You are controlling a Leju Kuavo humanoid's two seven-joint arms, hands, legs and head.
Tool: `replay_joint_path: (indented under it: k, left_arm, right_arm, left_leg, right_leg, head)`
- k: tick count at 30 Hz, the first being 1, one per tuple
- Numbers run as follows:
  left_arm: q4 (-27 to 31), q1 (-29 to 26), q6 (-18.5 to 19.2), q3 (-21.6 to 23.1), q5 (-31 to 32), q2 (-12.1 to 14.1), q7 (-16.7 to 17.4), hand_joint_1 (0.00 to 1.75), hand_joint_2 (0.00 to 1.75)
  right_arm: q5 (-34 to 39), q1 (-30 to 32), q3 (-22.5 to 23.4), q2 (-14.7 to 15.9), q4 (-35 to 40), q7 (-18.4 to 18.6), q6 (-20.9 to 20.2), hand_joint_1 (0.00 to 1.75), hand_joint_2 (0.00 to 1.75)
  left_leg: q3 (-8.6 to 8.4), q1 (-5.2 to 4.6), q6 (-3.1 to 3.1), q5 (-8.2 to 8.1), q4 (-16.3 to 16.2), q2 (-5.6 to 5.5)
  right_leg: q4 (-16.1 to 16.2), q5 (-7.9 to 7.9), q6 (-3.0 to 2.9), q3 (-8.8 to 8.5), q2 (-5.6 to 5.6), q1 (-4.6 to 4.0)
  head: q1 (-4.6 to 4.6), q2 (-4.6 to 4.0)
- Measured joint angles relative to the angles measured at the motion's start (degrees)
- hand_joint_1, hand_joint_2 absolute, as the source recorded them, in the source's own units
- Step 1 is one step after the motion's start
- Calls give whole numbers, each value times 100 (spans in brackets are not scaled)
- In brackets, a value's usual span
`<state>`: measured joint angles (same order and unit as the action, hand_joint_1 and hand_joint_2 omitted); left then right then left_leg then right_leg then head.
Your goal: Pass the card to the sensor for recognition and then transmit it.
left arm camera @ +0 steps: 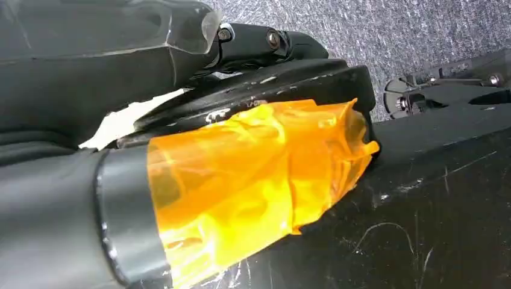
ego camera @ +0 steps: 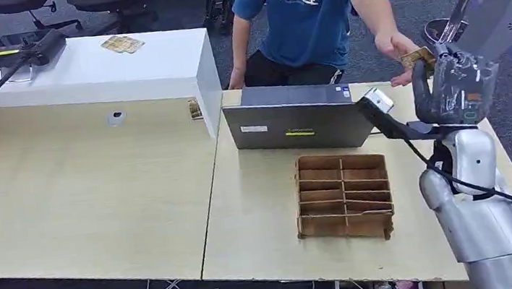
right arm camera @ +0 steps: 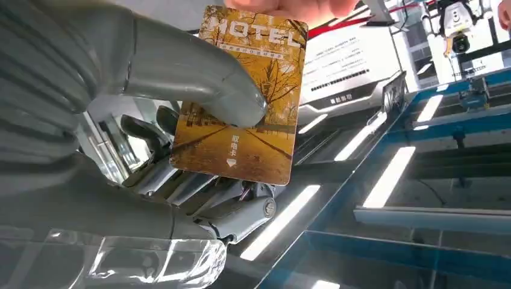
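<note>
On the far left of the white worktop (ego camera: 157, 65) lies a black controller with antennas (ego camera: 10, 55), and a few spare cards (ego camera: 122, 44) rest further along it; another card (ego camera: 194, 109) sits at the foot of its end wall. Moving right, the wooden worktop (ego camera: 261, 216) carries a grey laptop (ego camera: 298, 121) with its back to the robot and, nearer, a brown compartment tray (ego camera: 344, 196). Behind the laptop stands a person in a blue shirt (ego camera: 307, 11), reaching a hand (ego camera: 396, 48) out to the right. There the right hand (ego camera: 454, 85) is raised, and the golden hotel card (right arm camera: 241, 96) is pinched between its thumb and fingers (right arm camera: 150, 135). The person's fingertips touch the card's far edge, so both hold it at once. I judge the task to be at its last step, the handover: whether the sensor read the card cannot be told. What is left is for the robot to let go. The left hand is open and still; its wrist view gives a taped orange part against dark robot body.
</note>
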<state>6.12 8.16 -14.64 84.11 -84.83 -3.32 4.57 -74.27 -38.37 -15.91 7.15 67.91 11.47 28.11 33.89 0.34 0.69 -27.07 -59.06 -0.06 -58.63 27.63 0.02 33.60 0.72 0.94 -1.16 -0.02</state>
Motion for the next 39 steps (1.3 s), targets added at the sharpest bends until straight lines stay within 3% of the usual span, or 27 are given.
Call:
replay_joint_path:
  k: [29, 30, 32, 39]
  left_arm:
    - [0, 6, 9, 2, 83, 9, 41, 0, 0]
    - [0, 6, 9, 2, 83, 9, 41, 0, 0]
    - [0, 6, 9, 2, 83, 9, 41, 0, 0]
    - [0, 7, 9, 2, 68, 9, 44, 0, 0]
  right_arm:
    - [-218, -334, -389, -306, -802, 162, -101, 175, 175]
    - [-218, -334, -391, -306, -820, 166, -101, 161, 175]
    - [-218, -338, -398, -306, -857, 173, -101, 0, 175]
    - [-315, -347, -426, -308, -924, 247, -162, 0, 175]
  left_leg:
    - [1, -1, 0, 0, 0, -6]
    - [1, -1, 0, 0, 0, -6]
    - [2, -1, 0, 0, 0, -6]
    - [1, -1, 0, -1, 0, -5]
  right_leg:
    - [0, 1, 1, 0, 5, 0]
    - [1, 1, 1, 0, 5, 0]
    - [1, 1, 1, 1, 5, 0]
    - [1, 3, 4, 1, 4, 0]
  head:
    - [0, 0]
    - [0, 0]
    - [0, 0]
    - [0, 0]
